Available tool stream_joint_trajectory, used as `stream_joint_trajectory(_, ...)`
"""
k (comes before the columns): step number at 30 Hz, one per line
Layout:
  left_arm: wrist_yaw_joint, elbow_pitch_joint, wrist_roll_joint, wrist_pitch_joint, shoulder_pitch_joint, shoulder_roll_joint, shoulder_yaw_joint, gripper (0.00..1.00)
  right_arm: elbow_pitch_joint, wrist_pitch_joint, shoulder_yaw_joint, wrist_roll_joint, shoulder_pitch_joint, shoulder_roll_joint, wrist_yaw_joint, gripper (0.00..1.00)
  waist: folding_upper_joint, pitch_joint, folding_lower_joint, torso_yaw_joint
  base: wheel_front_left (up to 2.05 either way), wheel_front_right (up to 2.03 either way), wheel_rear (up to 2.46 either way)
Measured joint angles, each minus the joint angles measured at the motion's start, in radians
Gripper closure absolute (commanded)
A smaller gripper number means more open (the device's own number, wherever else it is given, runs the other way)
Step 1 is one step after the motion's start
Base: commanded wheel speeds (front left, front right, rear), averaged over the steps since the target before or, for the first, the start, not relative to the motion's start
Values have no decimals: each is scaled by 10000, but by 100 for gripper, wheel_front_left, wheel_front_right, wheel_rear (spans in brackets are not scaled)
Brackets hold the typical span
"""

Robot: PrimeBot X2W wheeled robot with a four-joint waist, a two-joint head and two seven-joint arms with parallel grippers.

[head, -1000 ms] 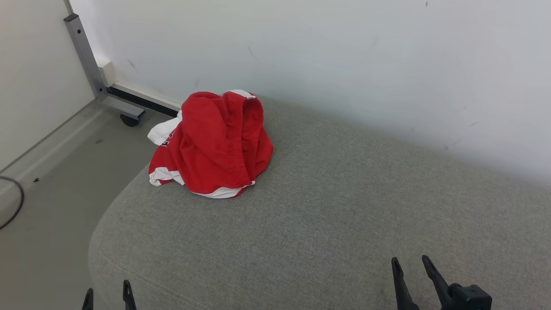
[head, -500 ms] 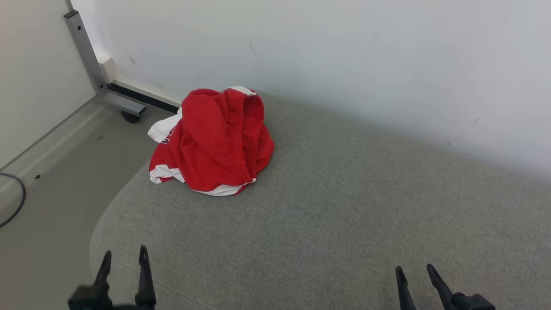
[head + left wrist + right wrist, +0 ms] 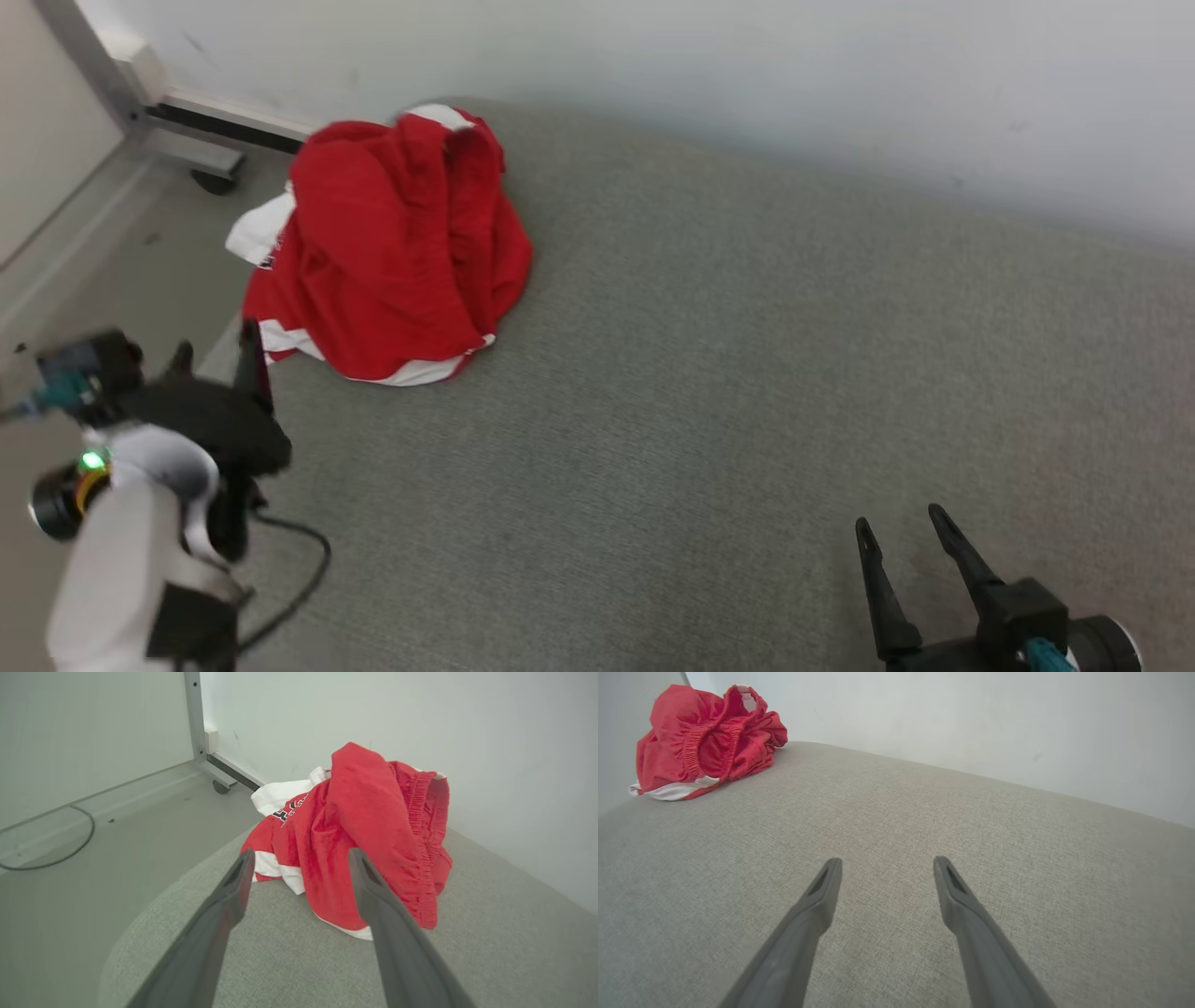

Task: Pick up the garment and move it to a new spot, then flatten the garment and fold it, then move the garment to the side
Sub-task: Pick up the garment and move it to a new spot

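The garment (image 3: 387,247) is a crumpled red piece with white bands and an elastic waistband, heaped at the far left corner of a grey cushion (image 3: 709,373). My left gripper (image 3: 217,341) hovers open just short of the heap's near-left edge, nothing between its fingers; in the left wrist view the garment (image 3: 359,830) lies straight ahead of that gripper (image 3: 299,856). My right gripper (image 3: 896,523) stands open and empty over the cushion's near right. From the right wrist, that gripper (image 3: 885,863) points across bare cushion (image 3: 896,826), with the garment (image 3: 703,737) far off at the upper left.
A white wall (image 3: 747,75) runs along the cushion's far edge. Left of the cushion lies grey floor (image 3: 121,280) with a metal frame leg on a caster (image 3: 213,177). A black cable (image 3: 51,851) lies on the floor in the left wrist view.
The head camera has tilted down and turned, shifting the whole picture. My left arm has reached forward toward the garment. The right gripper has barely moved. The garment lies as before.
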Motion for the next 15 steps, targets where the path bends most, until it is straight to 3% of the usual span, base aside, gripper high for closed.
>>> stream_joint_trajectory(7, -73, 608, -1448, 1908, -2308, 583, 951, 0, -1346, 568, 96, -136, -110, -339, 0, 0, 0, 1012, 1, -693, 0, 0, 0)
stream_joint_trajectory(11, 173, 541, -1785, 2853, -3154, 1204, 1202, 0, -1883, 671, 31, -132, -213, -395, 0, 0, 0, 1660, 1, -1087, 0, 0, 0)
stream_joint_trajectory(15, 564, 514, -1975, 3670, -3572, 1476, 1379, 0, -2038, 640, 36, -113, -220, -349, 0, 0, 0, 2286, 1, -1455, 0, 0, 0)
